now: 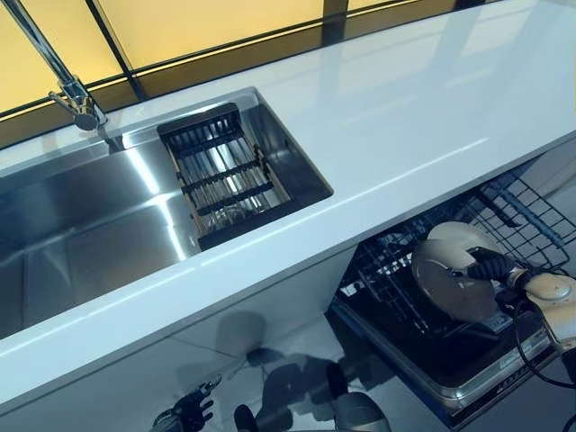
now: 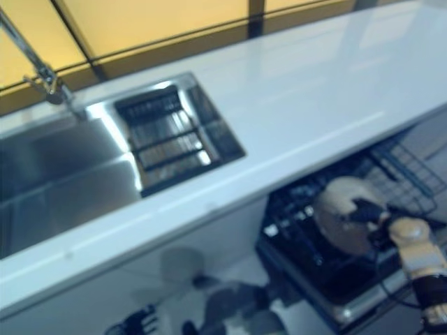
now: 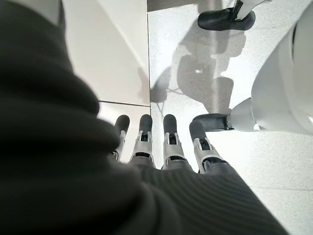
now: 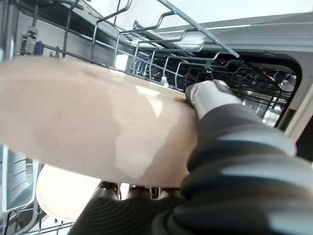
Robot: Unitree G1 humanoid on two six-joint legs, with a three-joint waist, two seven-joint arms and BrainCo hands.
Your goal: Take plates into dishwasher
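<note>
Below the white counter (image 1: 378, 135), over the open dishwasher's dark wire rack (image 1: 517, 216), a round, speckled beige ceramic plate (image 1: 454, 279) tilts on edge, pinched by the right hand (image 1: 493, 265). Low beside the floor, the left hand (image 3: 168, 142) hangs relaxed, fingers straight.

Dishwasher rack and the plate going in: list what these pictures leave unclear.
- Which rack slot the plate is headed for: in the right wrist view the plate itself covers the dishwasher rack below it.
- The right robot hand: its fingers are mostly hidden under the plate in its wrist view; only the thumb shows clearly.
- The second plate: cut off by the held plate.
- The left robot hand hangs idle.
</note>
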